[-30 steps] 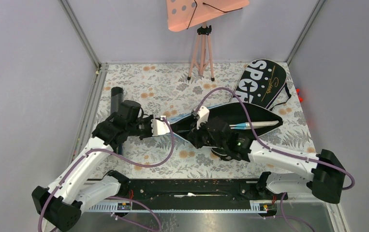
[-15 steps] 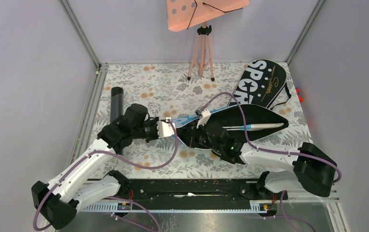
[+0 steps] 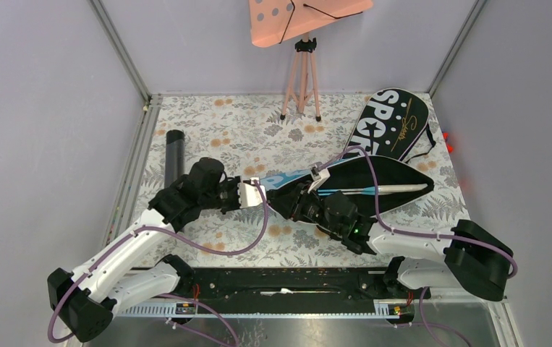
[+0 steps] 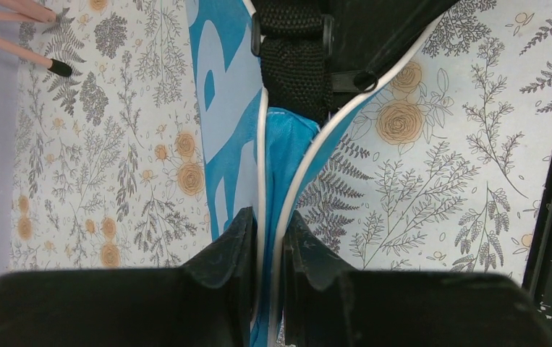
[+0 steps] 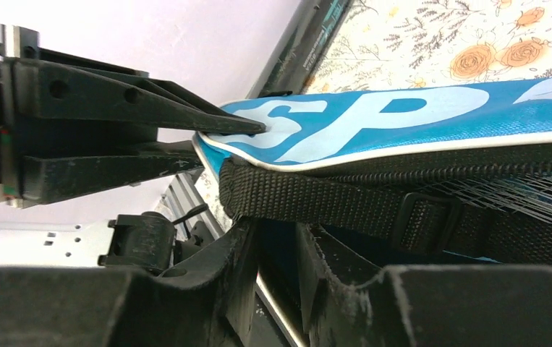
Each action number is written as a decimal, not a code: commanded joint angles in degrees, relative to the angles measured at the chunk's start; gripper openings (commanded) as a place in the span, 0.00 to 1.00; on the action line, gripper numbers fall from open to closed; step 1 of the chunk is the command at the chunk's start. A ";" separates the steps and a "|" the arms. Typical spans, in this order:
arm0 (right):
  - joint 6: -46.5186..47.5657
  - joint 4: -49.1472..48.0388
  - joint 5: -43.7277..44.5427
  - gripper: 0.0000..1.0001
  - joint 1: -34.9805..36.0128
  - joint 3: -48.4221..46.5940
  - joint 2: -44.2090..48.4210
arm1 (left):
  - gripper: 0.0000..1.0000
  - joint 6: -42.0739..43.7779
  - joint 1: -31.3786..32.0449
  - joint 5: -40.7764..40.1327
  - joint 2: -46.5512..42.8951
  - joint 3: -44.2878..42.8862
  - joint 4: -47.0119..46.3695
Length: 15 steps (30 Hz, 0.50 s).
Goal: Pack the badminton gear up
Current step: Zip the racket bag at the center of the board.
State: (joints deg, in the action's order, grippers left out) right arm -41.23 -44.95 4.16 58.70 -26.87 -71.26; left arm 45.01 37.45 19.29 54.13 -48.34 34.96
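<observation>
Left tool [image 4: 269, 220] on blue bag [image 4: 287, 148] edge

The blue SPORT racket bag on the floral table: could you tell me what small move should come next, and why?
Probably draw the right gripper, once shut on the black edge of the blue SPORT racket bag, toward the wide end to close the mouth: the left gripper pins the narrow tip, and a white-handled racket lies inside.

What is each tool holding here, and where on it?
Left tool pinches the blue bag at its narrow end, on the white piping. Right tool holds nothing, part open just below the strap.
</observation>
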 commanded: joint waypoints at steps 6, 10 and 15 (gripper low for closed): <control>-2.21 -6.20 1.29 0.36 0.28 0.24 2.30 | 0.00 -4.67 0.42 1.68 1.69 2.17 0.64; -2.90 -7.41 1.61 0.39 0.28 0.04 1.45 | 0.00 -4.42 0.40 1.78 1.29 2.60 0.64; -2.71 -8.52 2.13 0.43 0.28 1.67 2.58 | 0.00 -4.22 0.42 1.16 0.46 3.24 0.21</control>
State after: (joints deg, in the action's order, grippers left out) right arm -43.42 -48.86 5.02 58.74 -25.85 -69.78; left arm 44.91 37.58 19.22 54.04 -47.42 32.45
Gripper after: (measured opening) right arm 0.426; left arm 0.149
